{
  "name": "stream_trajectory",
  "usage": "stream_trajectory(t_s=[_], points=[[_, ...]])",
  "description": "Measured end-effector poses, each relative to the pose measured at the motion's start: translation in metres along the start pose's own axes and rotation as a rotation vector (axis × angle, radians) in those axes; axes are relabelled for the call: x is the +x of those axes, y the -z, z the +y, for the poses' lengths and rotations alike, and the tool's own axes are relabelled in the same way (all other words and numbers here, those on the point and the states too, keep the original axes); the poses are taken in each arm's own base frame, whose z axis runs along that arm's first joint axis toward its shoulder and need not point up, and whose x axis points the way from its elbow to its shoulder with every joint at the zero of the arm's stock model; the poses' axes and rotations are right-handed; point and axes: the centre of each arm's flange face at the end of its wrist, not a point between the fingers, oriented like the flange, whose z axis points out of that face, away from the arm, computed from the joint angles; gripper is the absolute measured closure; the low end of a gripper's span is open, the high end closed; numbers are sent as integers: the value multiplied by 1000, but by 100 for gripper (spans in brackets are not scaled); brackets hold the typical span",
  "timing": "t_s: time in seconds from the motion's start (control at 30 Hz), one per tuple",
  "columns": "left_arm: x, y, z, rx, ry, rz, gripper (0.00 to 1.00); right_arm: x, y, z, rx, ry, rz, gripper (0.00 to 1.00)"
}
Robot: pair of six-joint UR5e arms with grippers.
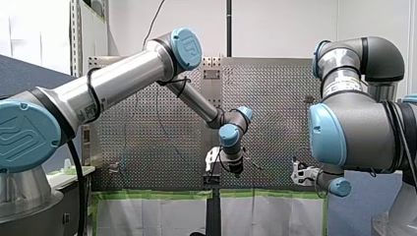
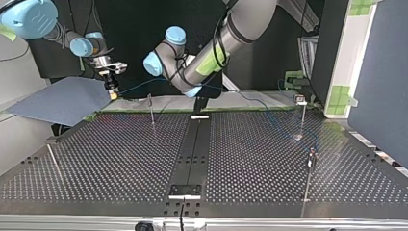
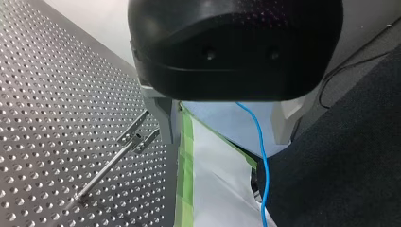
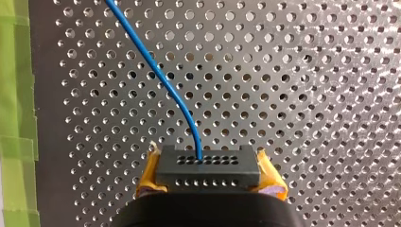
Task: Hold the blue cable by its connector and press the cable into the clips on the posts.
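In the right wrist view my right gripper (image 4: 208, 182) is shut on the black connector (image 4: 208, 165), its yellow pads (image 4: 149, 177) on both sides. The blue cable (image 4: 161, 75) rises from the connector over the perforated table. In the top view that gripper (image 2: 113, 91) hangs beyond the table's far edge, at the left. My left gripper (image 3: 224, 137) is open, and the blue cable (image 3: 262, 156) hangs loose between its metal fingers (image 3: 163, 120). Beside it stands a thin post with a clip (image 3: 135, 139). The top view shows this gripper (image 2: 199, 102) at the far edge's middle.
Thin posts stand on the perforated table (image 2: 120, 159): one at the far left (image 2: 151, 108), two at the right (image 2: 303, 113) (image 2: 312, 159), one leaning at the near left (image 2: 53, 161). Green tape (image 3: 184, 161) edges the table. A blue-grey board (image 2: 62, 101) lies at the far left.
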Motion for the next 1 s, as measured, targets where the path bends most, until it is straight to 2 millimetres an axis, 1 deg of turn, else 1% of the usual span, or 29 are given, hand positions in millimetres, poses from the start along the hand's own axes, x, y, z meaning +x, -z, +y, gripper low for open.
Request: stream_trajectory(t_s=[0.37, 0.53, 0.87, 1.0], points=[[-32, 2, -7, -4, 8, 14, 0, 0, -1, -2, 5, 2, 3, 98], [-29, -7, -7, -13, 29, 41, 0, 0, -1, -3, 5, 2, 3, 98], [-13, -36, 2, -63, 30, 114, 0, 0, -2, -5, 9, 2, 4, 98], [-14, -39, 0, -70, 28, 132, 0, 1, -2, -5, 10, 3, 5, 98]])
